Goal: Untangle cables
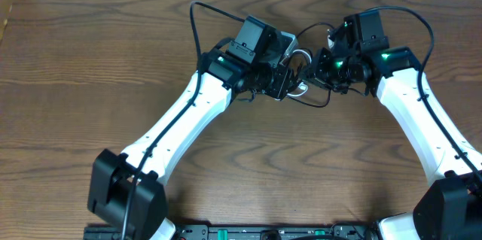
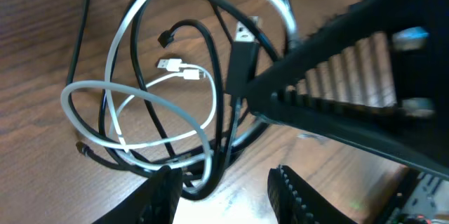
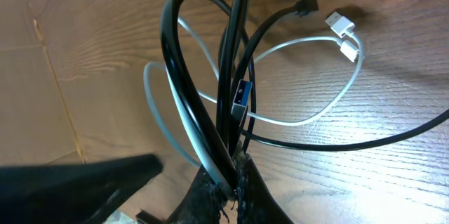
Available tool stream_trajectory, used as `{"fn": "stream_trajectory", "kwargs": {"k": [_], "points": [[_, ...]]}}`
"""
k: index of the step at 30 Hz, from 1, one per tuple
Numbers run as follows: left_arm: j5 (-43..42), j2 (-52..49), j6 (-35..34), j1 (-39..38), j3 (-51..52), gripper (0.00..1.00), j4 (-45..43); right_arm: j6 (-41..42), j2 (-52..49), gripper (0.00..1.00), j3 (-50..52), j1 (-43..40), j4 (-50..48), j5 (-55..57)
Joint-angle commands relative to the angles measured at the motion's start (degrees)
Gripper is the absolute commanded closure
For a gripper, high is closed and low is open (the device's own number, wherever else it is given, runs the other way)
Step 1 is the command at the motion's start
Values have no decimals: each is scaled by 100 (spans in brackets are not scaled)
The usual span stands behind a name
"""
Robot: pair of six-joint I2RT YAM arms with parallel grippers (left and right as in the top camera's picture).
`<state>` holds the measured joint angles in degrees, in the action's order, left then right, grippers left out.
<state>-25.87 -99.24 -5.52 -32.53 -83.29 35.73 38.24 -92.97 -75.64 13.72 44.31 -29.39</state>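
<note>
Right gripper (image 3: 235,178) is clamped on the black cable (image 3: 184,97). Left gripper (image 2: 224,192) hangs half-open by the loops held in the air. I'd pinch just the white cable (image 3: 337,22), then pull apart slowly.

Reaches in toward the cables (image 2: 184,71) with 2 arms, 1 from each side. Slants the left arm (image 1: 181,116) up to the left of the cables and the right arm (image 1: 422,112) up to their right, both wrists bent inward and facing each other across them. Holds the left gripper (image 2: 224,192) with jaws apart, straddling a few low loops of the cables without pinching. Clamps the right gripper (image 3: 235,182) tight on black strands of the cables, fingertips pressed together beneath them.
</note>
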Motion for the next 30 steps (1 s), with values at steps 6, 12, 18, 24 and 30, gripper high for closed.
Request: {"fn": "stream_trajectory", "kwargs": {"k": [6, 12, 18, 24, 30], "points": [[-181, -575, 356, -2, 59, 58, -361, -72, -15, 99, -44, -61, -28, -337], [-181, -881, 334, -2, 59, 64, -774, -149, -15, 99, -44, -61, 15, -411], [-203, -1038, 334, -2, 59, 88, -981, -173, -15, 99, -44, -68, 46, -474], [-225, -1054, 332, -2, 59, 92, -1060, -258, -15, 99, -44, -221, 50, -791], [-393, -1054, 291, -2, 59, 92, -1150, -413, -15, 99, -44, -376, 101, -1001]]}}
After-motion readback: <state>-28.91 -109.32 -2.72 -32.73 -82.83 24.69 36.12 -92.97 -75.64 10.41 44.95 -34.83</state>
